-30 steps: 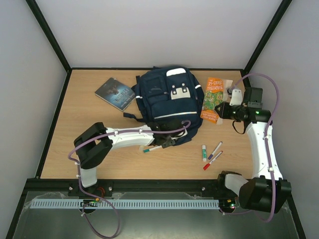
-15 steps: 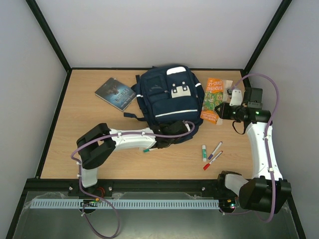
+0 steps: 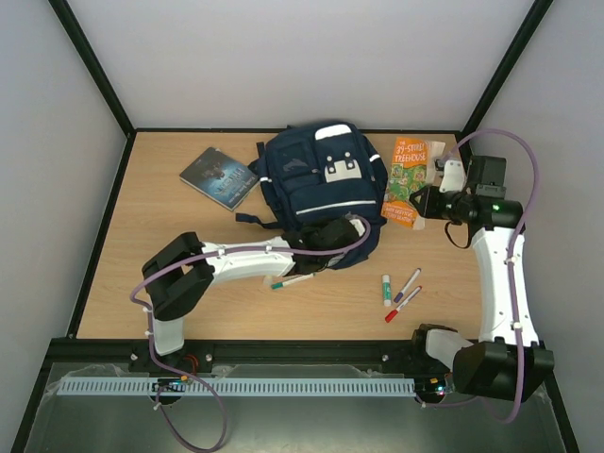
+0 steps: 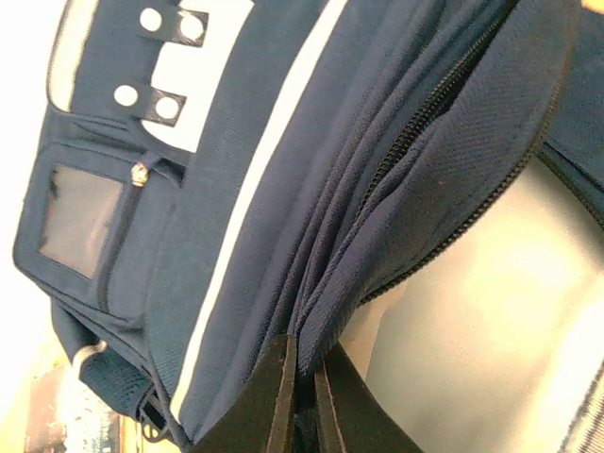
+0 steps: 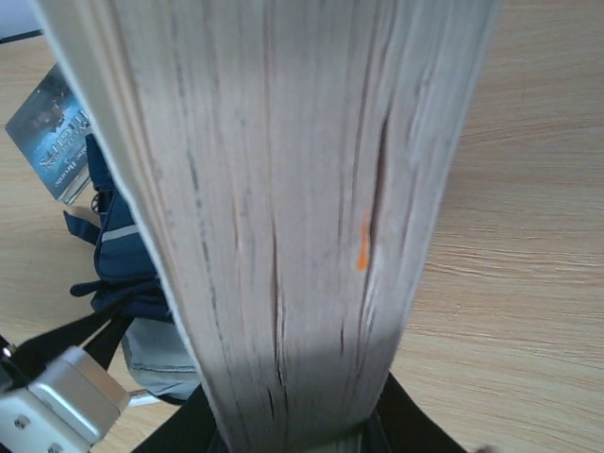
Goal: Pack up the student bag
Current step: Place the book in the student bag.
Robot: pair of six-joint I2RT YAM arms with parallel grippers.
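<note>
Within left gripper (image 4: 304, 370), student bag (image 4: 236, 217) edge

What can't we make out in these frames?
1. Inside of the student bag: in the top view its own fabric and the left arm cover the opening; the left wrist view shows only a pale blurred patch.
2. Right gripper jaws: in the right wrist view the orange book fills the frame with its page edges.
3. Dark book title: too small from above.
4. Markers labels: too small.
</note>
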